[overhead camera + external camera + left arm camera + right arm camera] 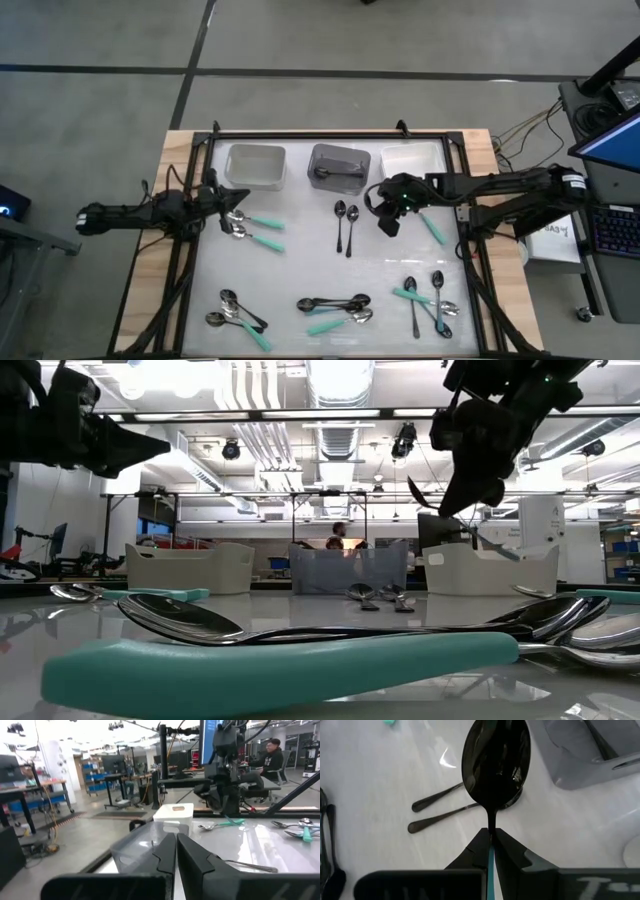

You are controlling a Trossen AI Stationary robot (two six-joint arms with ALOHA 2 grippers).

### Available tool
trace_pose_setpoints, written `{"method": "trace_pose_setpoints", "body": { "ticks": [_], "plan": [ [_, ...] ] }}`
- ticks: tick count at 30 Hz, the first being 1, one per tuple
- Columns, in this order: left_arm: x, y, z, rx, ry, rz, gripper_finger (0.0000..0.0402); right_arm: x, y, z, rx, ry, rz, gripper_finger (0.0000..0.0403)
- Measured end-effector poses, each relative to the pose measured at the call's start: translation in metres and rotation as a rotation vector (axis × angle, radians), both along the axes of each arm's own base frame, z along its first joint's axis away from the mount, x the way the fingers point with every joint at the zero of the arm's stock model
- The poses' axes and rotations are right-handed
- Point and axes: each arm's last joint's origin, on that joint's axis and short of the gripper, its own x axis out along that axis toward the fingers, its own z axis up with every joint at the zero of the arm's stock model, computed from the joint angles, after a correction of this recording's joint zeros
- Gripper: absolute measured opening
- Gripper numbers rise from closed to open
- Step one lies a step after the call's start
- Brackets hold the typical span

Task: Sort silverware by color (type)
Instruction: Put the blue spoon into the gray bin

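Note:
My right gripper is shut on a spoon with a glossy dark bowl and a dark handle. It hangs above the table, just right of two black spoons that lie flat near the grey bin. My left gripper is shut and holds nothing. It hovers over the left cluster of teal-handled spoons. More black and teal-handled spoons lie in groups along the near side. My right gripper pinches the spoon by its thin neck, just behind the bowl, between the two fingertips. The spoon runs along the fingers: the bowl sticks out ahead of them and the dark handle trails back under the wrist. It is lifted clear of the table.
Three bins stand in a row at the far edge: a clear one, the grey one with a dark utensil inside, and a white one. Spoon groups lie near left and near right. A black frame borders the table.

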Motion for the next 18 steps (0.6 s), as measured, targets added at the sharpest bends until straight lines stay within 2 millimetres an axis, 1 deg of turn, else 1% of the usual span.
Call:
{"method": "trace_pose_setpoints", "body": {
  "ticks": [4, 10, 18],
  "plan": [
    [-0.001, 0.000, 0.008, -0.002, -0.087, 0.000, 0.0000, 0.004, 0.000, -0.002, 0.013, -0.009, -0.016, 0.0009],
    [-0.006, 0.000, 0.024, -0.006, -0.266, 0.000, 0.0000, 0.007, -0.001, -0.004, 0.020, -0.018, -0.025, 0.0009],
    [-0.008, 0.000, 0.028, -0.021, -0.316, -0.005, 0.0000, 0.007, -0.001, -0.004, 0.020, -0.018, -0.024, 0.0009]
  ]
}}
